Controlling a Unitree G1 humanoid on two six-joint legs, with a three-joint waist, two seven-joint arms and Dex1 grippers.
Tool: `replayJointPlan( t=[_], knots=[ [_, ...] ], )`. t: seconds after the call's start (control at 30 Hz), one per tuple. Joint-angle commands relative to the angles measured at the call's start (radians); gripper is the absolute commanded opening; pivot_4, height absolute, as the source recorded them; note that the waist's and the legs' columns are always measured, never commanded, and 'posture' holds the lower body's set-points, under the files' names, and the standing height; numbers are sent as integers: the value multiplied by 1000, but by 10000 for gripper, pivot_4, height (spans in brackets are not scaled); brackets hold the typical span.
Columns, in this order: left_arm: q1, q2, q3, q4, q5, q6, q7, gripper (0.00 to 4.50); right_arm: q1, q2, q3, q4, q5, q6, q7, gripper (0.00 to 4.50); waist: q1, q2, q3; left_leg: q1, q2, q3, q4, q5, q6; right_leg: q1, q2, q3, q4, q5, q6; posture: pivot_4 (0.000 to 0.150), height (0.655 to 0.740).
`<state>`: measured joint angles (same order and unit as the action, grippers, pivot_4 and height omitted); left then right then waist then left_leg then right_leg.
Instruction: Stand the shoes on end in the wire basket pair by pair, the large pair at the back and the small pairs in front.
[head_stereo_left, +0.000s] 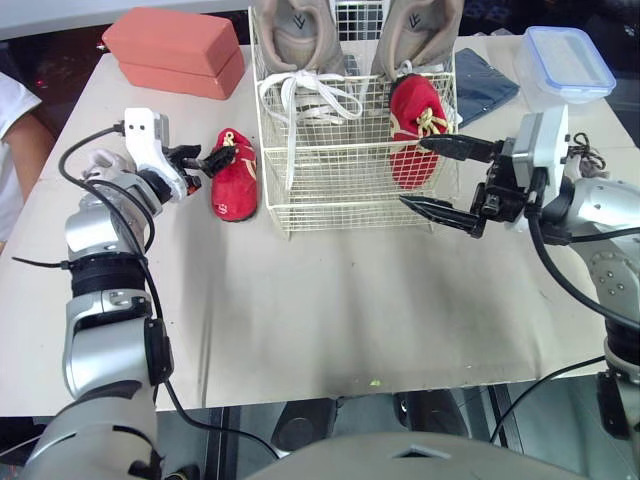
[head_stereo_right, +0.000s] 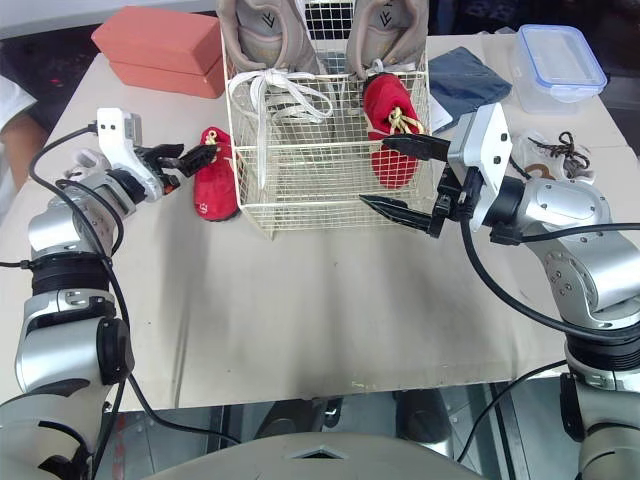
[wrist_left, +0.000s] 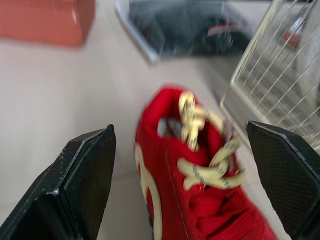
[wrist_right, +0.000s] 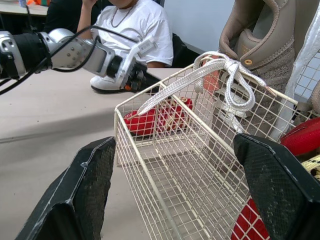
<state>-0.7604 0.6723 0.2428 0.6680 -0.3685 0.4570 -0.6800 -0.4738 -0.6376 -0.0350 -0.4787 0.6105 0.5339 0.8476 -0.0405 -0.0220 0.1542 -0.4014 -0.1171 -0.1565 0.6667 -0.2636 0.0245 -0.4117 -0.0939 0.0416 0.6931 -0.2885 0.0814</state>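
A cream wire basket (head_stereo_left: 330, 190) stands at the middle back of the table. Two large beige shoes (head_stereo_left: 296, 36) stand on end at its back, white laces hanging over the rim. One small red shoe (head_stereo_left: 414, 128) stands on end in the basket's front right. Its mate, a second red shoe (head_stereo_left: 235, 176), lies on the table just left of the basket. My left gripper (head_stereo_left: 207, 159) is open, one finger on each side of that shoe's laced top (wrist_left: 200, 150). My right gripper (head_stereo_left: 411, 172) is open at the basket's front right corner, holding nothing.
A salmon box (head_stereo_left: 175, 50) sits at the back left. A clear lidded container (head_stereo_left: 567, 62) and a dark blue cloth (head_stereo_left: 482, 85) lie at the back right. A person in a white shirt (wrist_right: 132, 25) sits by the table's left side.
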Motion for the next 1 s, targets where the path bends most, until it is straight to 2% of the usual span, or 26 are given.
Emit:
replayJointPlan(
  t=[0.03, 0.2, 0.3, 0.33, 0.37, 0.5, 0.63, 1.0],
  knots=[
    [-38, 12, 0, 54, 30, -9, 10, 45000, 2, 7, -15, -50, 11, -17, -18, 36953, 0, 0, 0, 0, 0, 0, 0, 0, 0, 0, 0, 0, 0, 0, 0, 1500, 7400],
    [-31, 10, -1, 63, 34, 16, -8, 45000, 14, 12, -18, -66, 13, -13, -33, 36953, 0, 0, 0, 0, 0, 0, 0, 0, 0, 0, 0, 0, 0, 0, 0, 1500, 7400],
    [-17, 2, 5, 42, 26, 27, -12, 36516, 13, 12, -17, -59, 11, -16, -33, 38327, -1, 0, 0, 0, 0, 0, 0, 0, 0, 0, 0, 0, 1, 0, 0, 1500, 7400],
    [-14, -1, 8, 35, 24, 27, -11, 31370, 10, 12, -16, -56, 10, -18, -32, 38327, -1, 0, 0, 0, 0, 0, 0, 0, 0, 0, 0, 0, 1, 0, 0, 1500, 7400],
    [-11, -3, 10, 30, 23, 27, -10, 30338, 9, 12, -16, -54, 10, -18, -32, 38327, -1, 0, 0, 0, 0, 0, 0, 0, 0, 0, 0, 0, 1, 0, 0, 1500, 7400],
    [6, -8, 18, 0, 23, 13, 3, 14062, 2, 13, -12, -43, 7, -22, -26, 38327, -1, 0, 0, 0, 0, 0, 0, 0, 0, 0, 0, 0, 1, 0, 0, 1500, 7400],
    [37, -17, 40, -58, 12, -6, 26, 538, -7, 18, -5, -30, 1, -29, -19, 38327, 0, 0, 0, 0, 0, 0, 0, 0, 0, 0, 0, 0, 1, 0, 0, 1500, 7400],
    [142, -62, 124, -364, -14, -182, 97, 353, -21, 26, -9, 4, -12, -65, -11, 38327, 1, 0, 0, 0, 0, 0, 0, 0, 0, 0, -1, 0, 0, 0, 0, 1500, 7400]
  ],
)
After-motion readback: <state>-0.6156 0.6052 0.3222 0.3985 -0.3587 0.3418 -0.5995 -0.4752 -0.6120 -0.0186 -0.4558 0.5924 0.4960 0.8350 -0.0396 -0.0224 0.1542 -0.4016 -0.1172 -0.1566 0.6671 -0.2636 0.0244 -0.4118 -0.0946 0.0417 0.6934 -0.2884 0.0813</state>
